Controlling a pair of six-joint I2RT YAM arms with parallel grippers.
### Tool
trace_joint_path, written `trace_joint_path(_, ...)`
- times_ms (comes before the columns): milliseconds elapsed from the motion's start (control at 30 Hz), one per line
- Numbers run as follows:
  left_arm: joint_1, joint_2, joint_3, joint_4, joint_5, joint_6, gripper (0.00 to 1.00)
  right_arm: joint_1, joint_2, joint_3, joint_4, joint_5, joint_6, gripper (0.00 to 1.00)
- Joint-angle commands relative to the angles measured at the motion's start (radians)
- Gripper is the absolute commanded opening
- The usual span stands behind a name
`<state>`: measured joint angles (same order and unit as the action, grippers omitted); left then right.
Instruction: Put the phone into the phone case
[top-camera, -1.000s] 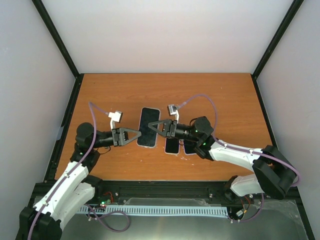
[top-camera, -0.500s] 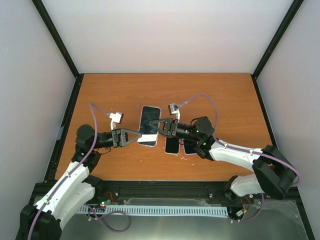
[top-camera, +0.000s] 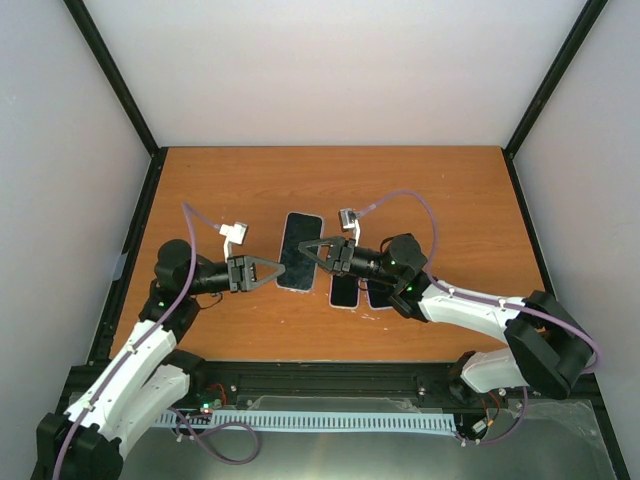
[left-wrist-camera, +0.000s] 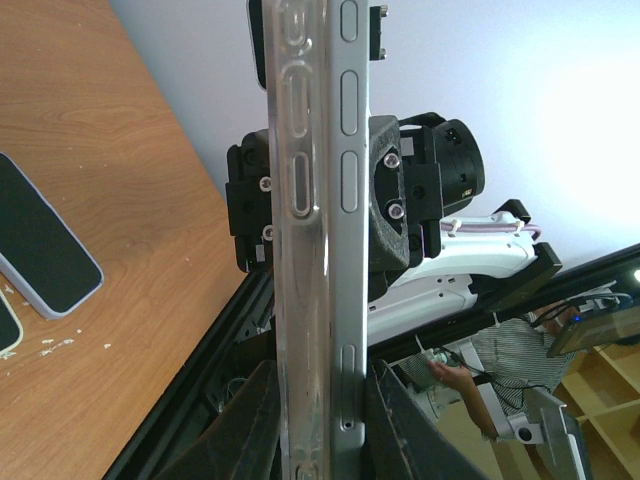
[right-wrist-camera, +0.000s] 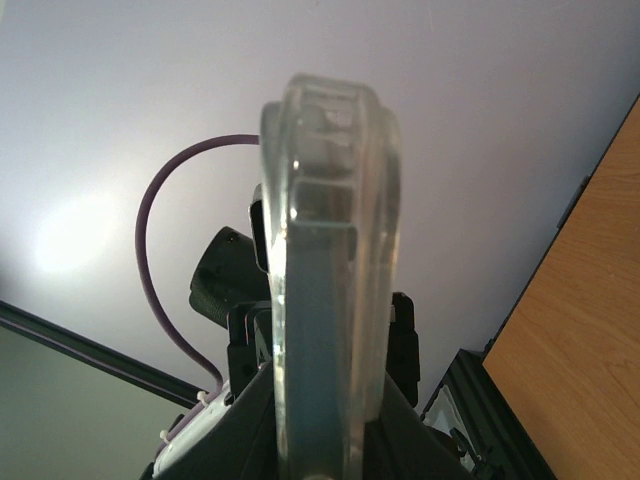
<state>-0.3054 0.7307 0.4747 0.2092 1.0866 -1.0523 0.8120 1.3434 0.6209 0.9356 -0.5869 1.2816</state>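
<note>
As both stand edge-on, glossy clear case (left-wrist-camera: 298, 200) meets silver-edged phone (left-wrist-camera: 348, 250).

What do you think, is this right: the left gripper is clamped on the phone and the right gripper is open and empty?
Not quite. The left gripper is clamped on the phone, but the right gripper is shut on the clear case, not open and empty; the right wrist view shows this.

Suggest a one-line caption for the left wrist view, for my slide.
Left pincer grips phone and clear case edge-on; another phone lies on the wooden table.
</note>
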Motion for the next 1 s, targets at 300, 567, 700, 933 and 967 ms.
trace_joint_path(300,0.002,-0.007,-0.03,0.162,-0.003,-0.105,0.0,0.005,-0.037,-0.007,0.156,-0.044,0.049,0.2)
trace_joint_path(567,0.002,0.002,0.035,-0.038,-0.055,0.041,0.07,0.005,-0.056,-0.006,0.091,-0.038,0.004,0.15)
trace_joint_path(700,0.002,-0.016,0.047,-0.037,-0.055,0.04,0.26,0.006,-0.081,-0.012,0.012,-0.067,-0.068,0.11)
trace_joint_path(933,0.002,0.021,0.092,-0.026,-0.069,0.064,0.46,0.007,-0.127,-0.066,-0.04,-0.158,-0.15,0.11)
trace_joint_path(967,0.002,0.038,0.096,-0.011,-0.068,0.052,0.47,0.007,-0.131,-0.074,-0.038,-0.167,-0.154,0.11)
